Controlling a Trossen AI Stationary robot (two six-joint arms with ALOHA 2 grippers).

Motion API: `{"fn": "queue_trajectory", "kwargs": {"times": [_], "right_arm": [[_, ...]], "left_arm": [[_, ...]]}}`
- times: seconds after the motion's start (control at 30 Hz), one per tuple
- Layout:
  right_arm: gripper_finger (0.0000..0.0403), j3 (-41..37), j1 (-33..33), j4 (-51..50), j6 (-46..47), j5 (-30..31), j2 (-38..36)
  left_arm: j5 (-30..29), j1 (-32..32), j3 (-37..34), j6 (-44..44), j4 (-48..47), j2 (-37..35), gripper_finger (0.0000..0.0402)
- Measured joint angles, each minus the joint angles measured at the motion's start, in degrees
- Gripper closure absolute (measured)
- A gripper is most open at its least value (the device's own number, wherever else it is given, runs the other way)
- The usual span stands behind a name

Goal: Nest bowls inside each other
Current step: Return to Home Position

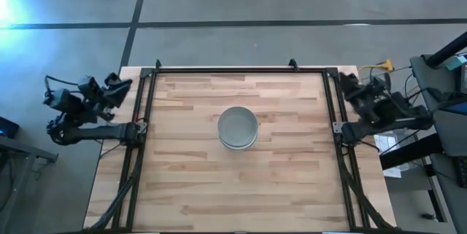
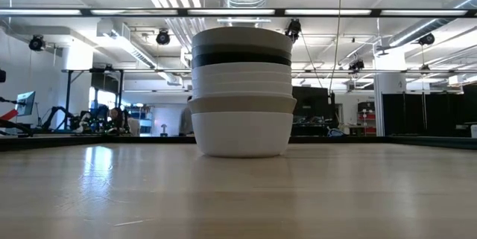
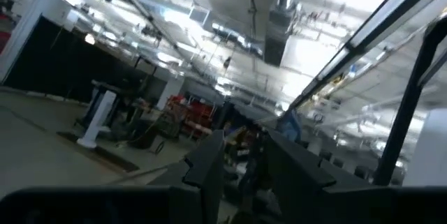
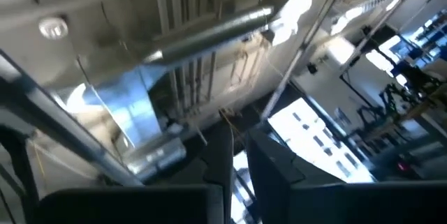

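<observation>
Bowls [image 1: 238,127] stacked centrally, frame [image 1: 241,68] around, left arm [image 1: 82,108], right arm [image 1: 381,106] outside

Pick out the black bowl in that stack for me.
The black bowl is third from the top of the stack: a thin dark band beneath two grey bowls, directly above the white ones. Only its rim shows.
</observation>
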Motion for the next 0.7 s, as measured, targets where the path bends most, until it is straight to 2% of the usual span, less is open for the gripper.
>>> {"fn": "queue_trajectory", "kwargs": {"times": [0.17, 0.3, 0.4, 0.5, 0.57, 0.7], "right_arm": [[0.0365, -7.61, 0.0, 1.95, -1.05, 0.43, -14.16], [0.0365, -13.05, 0.0, 13.42, -4.98, 1.97, -13.09], [0.0365, -17.38, 0.01, 13.01, -2.8, 5.62, -13.62], [0.0365, -21.05, 0.02, 10.47, 4.46, 5.35, -14.0], [0.0365, -20.57, 0.02, 5.85, 8.25, 1.34, -13.8], [0.0365, -20.66, 0.01, -0.2, 10.71, -1.78, -13.93]], "left_arm": [[-0.09, 0.0, -0.11, -0.45, -1.77, 0.01, 0.0307], [-0.24, 0.0, -3.46, -4.58, -3.27, -0.02, 0.0307], [0.44, 0.02, -7.63, -7.97, -0.2, -0.06, 0.0307], [3.26, 0.0, -13.44, -10.99, 7.33, 0.15, 0.0307], [3.7, 0.0, -18.11, -12.47, 14.14, 0.02, 0.0307], [4.14, 0.0, -26.43, -14.1, 25.48, -0.2, 0.0307]]}}
